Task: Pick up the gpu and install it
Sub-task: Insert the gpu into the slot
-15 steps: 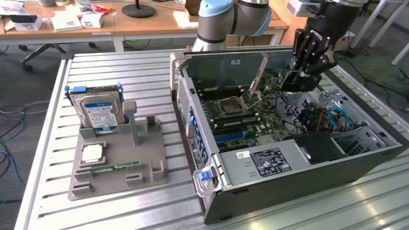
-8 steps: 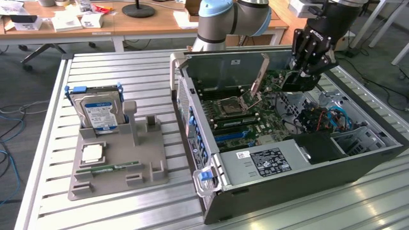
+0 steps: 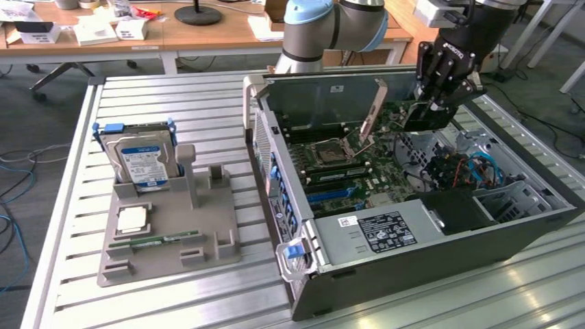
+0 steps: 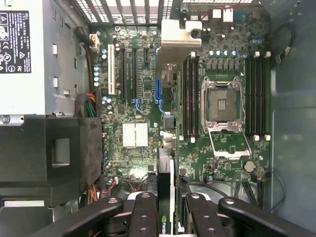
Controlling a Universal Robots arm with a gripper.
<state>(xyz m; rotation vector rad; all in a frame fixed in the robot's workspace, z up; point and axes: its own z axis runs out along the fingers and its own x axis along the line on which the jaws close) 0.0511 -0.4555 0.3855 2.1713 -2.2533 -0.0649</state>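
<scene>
A robot arm's gripper (image 3: pixel 429 101) hangs over an open computer case (image 3: pixel 429 271) lying on its side on a slatted metal table (image 3: pixel 174 96). Its black fingers (image 4: pixel 143 212) are partly closed and pinch the graphics card (image 3: pixel 428 118) by its two flat faces. In the wrist view the card (image 4: pixel 165 190) hangs edge-on above the green motherboard (image 4: pixel 133 163), over the expansion slots between the silver power supply (image 4: pixel 47 54) and the empty processor socket (image 4: pixel 223 106). At the exterior view's left, well apart from the case, a gray holder (image 3: pixel 205 233) carries an upright hard drive (image 3: pixel 142 161) and a slim memory stick (image 3: pixel 155 240).
</scene>
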